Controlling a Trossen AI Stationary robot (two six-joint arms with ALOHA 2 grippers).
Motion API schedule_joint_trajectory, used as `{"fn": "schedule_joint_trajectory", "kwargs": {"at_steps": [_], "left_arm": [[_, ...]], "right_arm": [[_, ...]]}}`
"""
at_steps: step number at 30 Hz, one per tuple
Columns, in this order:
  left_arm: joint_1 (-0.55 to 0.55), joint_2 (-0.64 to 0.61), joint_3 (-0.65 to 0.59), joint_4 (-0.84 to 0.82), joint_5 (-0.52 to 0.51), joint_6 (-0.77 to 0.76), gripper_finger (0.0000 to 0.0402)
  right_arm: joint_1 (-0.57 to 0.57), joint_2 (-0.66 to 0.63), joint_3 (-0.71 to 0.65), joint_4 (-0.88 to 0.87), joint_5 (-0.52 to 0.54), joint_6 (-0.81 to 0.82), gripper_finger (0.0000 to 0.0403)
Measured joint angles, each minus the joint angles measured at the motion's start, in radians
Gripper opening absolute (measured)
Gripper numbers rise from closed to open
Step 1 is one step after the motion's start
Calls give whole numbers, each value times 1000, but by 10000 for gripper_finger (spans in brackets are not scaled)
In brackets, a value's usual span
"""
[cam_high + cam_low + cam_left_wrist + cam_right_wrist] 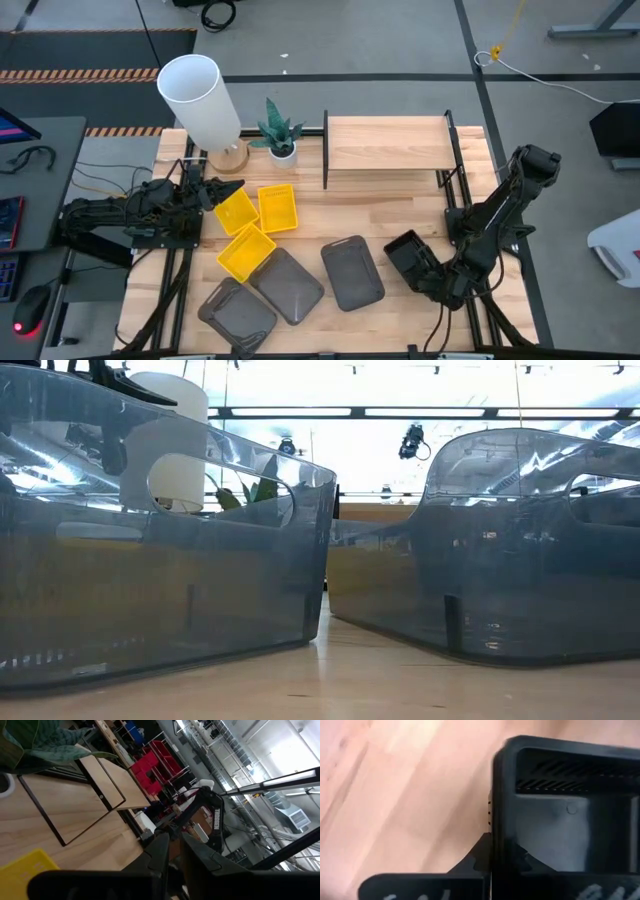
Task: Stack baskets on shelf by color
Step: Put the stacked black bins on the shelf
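Observation:
The shelf (390, 143) stands at the table's far side, its board bare. Three yellow baskets (236, 211) (278, 208) (246, 252) lie left of centre. Three grey baskets (238, 311) (288, 286) (352, 272) lie along the near edge; two of them (160, 560) (500, 560) fill the low view. My left gripper (212, 191) (172, 854), fingers close together, sits at the far-left yellow basket's corner (25, 867). My right gripper (432, 274) is shut on a black mesh basket (405, 249) right of the grey ones. Other black baskets do not show. My right gripper holds the black basket by a short end wall (500, 815), one finger outside (479, 855) and one inside the hollow. It comes slanting from the table's right side. Whether the basket's bottom rests on the table, I cannot tell.
A white cylinder (200, 95) on a wooden base and a small potted plant (279, 130) stand at the far left, beside the shelf. Bare tabletop (400, 205) lies between the shelf and the baskets. The shelf's black posts (325, 150) stand at its ends.

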Motion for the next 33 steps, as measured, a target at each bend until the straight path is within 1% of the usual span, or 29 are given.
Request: {"fn": "schedule_joint_trajectory", "kwargs": {"at_steps": [3,6,9,14,18,23,27,33], "left_arm": [[0,0,0,0,0,0,53],[0,0,0,0,0,0,52],[0,0,0,0,0,0,53],[0,0,0,0,0,0,52],[0,0,0,0,0,0,53],[0,0,0,0,0,0,52],[0,0,0,0,0,0,53],[0,0,0,0,0,0,52]], "right_arm": [[-39,-52,58,-124,4,-37,10],[-90,-102,113,-209,7,-86,10],[-155,-144,173,-288,12,-122,11],[-271,-193,286,-489,17,-147,11],[-356,-226,372,-615,24,-184,11],[-469,-275,433,-655,45,-208,11],[-546,-321,437,-660,47,-216,11],[-647,-358,437,-706,48,-279,11]]}}
